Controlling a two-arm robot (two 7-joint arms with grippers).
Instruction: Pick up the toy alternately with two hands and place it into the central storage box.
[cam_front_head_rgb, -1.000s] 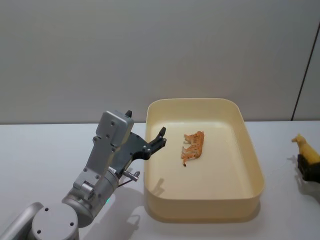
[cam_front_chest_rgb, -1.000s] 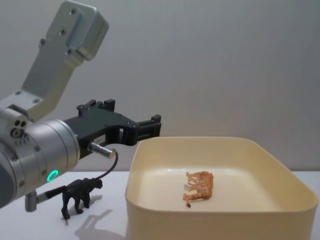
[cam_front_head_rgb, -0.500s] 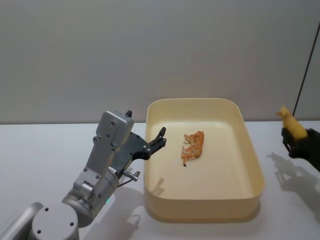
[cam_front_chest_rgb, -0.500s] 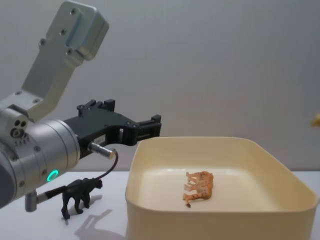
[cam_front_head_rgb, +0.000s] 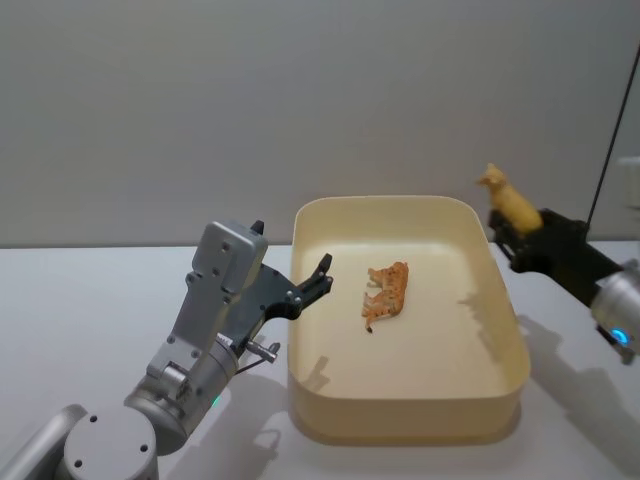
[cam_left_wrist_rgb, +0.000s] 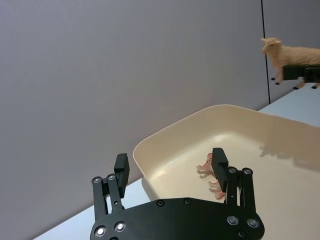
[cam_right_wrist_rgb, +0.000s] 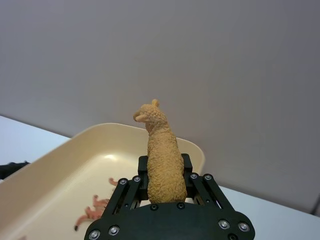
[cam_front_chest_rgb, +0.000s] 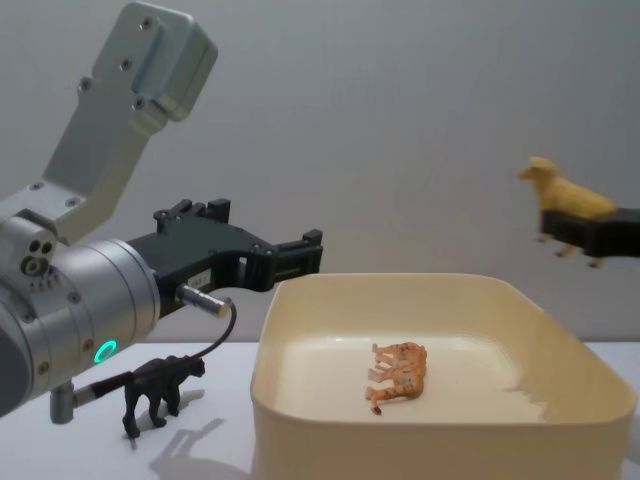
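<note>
Head view: right gripper (cam_front_head_rgb: 516, 238), clamping the tan sheep toy (cam_front_head_rgb: 506, 201), has swung over the storage box (cam_front_head_rgb: 400, 432), release likely next; left gripper (cam_front_head_rgb: 312, 284) open, empty.

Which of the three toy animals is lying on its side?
The orange tiger in the box. The black cat stands on the table; the yellow sheep is held upright in the right hand.

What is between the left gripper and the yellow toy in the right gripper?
Head view: the box, with an orange tiger lying inside, sits between the left gripper and the yellow toy in the right gripper.
</note>
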